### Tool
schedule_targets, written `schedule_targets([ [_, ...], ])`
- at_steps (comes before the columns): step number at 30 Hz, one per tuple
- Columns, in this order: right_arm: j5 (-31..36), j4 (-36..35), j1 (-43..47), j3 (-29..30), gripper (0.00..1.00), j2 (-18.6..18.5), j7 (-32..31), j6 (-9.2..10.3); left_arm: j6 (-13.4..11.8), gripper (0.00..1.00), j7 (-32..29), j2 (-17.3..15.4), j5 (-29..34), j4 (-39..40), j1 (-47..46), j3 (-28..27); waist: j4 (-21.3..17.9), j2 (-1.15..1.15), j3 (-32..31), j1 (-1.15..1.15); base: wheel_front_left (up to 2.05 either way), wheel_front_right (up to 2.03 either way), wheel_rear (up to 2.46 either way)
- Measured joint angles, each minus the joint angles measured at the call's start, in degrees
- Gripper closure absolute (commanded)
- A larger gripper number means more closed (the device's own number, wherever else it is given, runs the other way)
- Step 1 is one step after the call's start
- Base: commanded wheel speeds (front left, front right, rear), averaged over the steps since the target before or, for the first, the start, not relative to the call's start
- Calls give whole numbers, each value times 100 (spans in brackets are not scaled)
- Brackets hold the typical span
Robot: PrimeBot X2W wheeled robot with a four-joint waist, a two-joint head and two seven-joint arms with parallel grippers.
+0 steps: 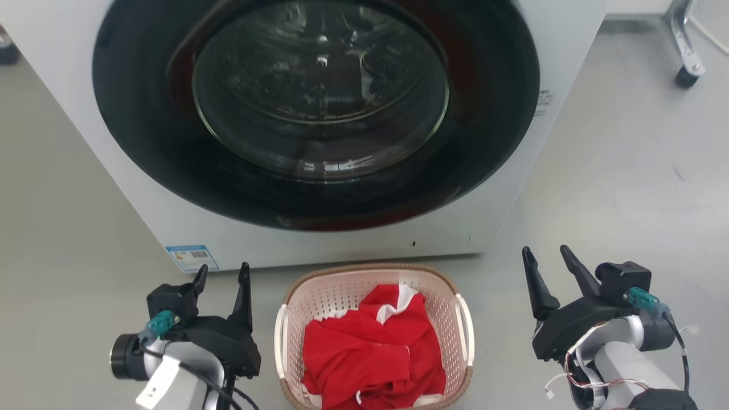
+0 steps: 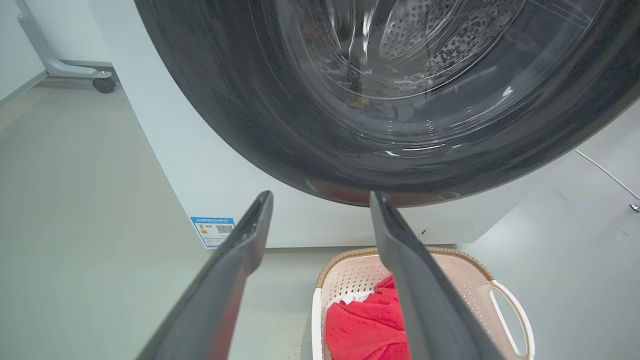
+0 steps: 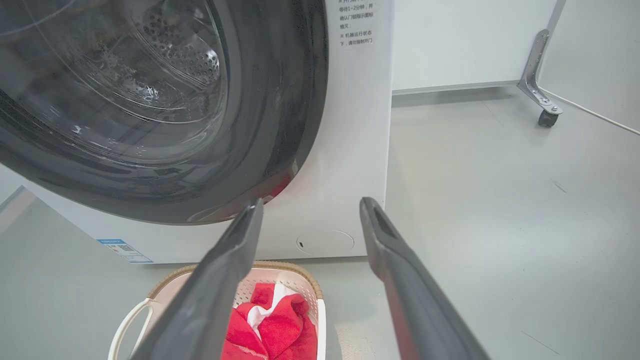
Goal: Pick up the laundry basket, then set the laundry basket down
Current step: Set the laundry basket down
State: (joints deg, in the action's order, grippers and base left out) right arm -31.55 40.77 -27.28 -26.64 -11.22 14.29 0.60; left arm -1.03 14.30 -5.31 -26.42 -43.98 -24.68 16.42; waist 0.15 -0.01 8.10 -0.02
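Fingers of the left gripper are spread wide with nothing between them. Right gripper likewise: fingers parted, empty. Both hover above the floor, one on each side of the laundry basket, neither touching it.

Basket: cream-white plastic, rounded-rectangular, walls perforated with small holes. Brown woven-look rim. White loop handles on the left and right walls. Holds a crumpled red garment with white trim.

Position: on the floor, just in front of the washing machine, roughly centred below its round dark door. A narrow gap separates the far rim from the machine front.

Surroundings: floor smooth, pale grey, a few faint scuffs. Machine body white, with a blue label at its lower left corner. Metal leg with a castor at far right.

Orientation: basket upright, opening up, far wall parallel to the machine front. Handles face left and right, toward the grippers. Near end is cut off by the head view's bottom edge, so the long axis cannot be told.
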Motion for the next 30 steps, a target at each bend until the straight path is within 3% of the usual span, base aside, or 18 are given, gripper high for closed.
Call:
schedule_targets([
  [15,559,-1760,934,314,0,-261,8,378,-310,0,2,-189,520,2347,1301,-99,-5,0,-597,1,0,0,0],
  [30,887,-2814,2203,617,0,-394,20,590,-486,0,2,-207,542,3330,2405,-277,-14,1,-978,1,0,0,0],
])
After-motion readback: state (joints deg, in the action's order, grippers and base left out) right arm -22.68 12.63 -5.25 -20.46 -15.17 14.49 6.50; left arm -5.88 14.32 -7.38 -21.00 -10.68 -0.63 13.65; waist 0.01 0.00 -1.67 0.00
